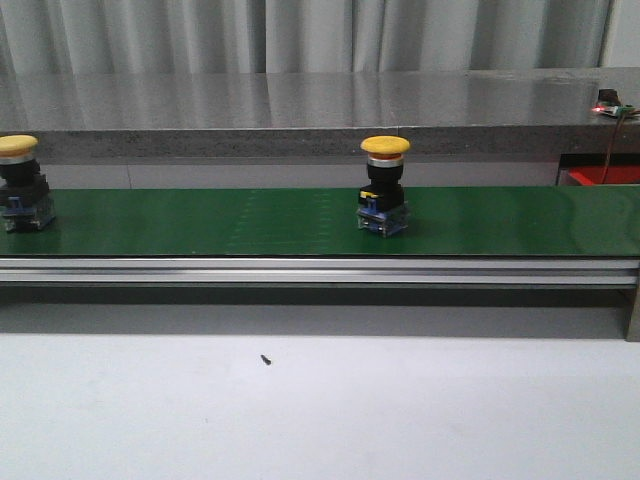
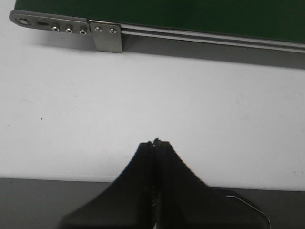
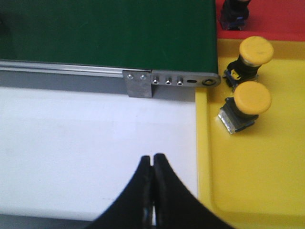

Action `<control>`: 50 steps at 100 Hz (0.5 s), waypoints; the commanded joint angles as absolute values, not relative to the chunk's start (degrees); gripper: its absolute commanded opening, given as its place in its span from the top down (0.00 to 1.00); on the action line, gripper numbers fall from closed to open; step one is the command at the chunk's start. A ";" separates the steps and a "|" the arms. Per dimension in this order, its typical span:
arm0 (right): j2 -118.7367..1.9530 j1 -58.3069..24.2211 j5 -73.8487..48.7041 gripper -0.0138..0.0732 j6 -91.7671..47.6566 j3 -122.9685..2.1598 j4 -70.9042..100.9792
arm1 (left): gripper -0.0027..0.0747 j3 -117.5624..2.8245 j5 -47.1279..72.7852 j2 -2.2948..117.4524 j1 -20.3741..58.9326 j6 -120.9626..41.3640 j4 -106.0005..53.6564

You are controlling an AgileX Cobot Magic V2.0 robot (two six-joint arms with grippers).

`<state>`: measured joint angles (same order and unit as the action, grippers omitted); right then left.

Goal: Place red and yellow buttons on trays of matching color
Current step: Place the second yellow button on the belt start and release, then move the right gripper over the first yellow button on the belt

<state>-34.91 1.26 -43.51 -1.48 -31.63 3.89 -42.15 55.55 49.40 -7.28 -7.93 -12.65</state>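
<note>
Two yellow buttons stand on the green conveyor belt (image 1: pixel 250 222): one (image 1: pixel 384 186) near the middle, another (image 1: pixel 20 182) at the far left edge. In the right wrist view a yellow tray (image 3: pixel 257 181) holds two yellow buttons (image 3: pixel 252 98) (image 3: pixel 255 50) standing upright. Behind it a red tray (image 3: pixel 271 19) carries a dark button body (image 3: pixel 234 14), its cap out of view. My left gripper (image 2: pixel 156 142) is shut and empty over the white table. My right gripper (image 3: pixel 153 156) is shut and empty beside the yellow tray.
The belt's aluminium rail (image 1: pixel 320 270) runs across the front of the conveyor. A small black speck (image 1: pixel 266 359) lies on the white table (image 1: pixel 320 410). A grey counter (image 1: pixel 300 105) sits behind the belt. The conveyor's metal end brackets (image 2: pixel 107 36) (image 3: pixel 171 81) show in both wrist views.
</note>
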 commanded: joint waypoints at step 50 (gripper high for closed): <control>-57.55 1.00 -50.77 0.92 -6.41 -55.19 12.03 | 0.99 -43.51 53.12 48.98 -6.92 -8.09 -13.49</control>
<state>-55.35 1.26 -52.51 -4.79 -50.79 10.57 -42.15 55.55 49.40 -7.28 -7.93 -12.65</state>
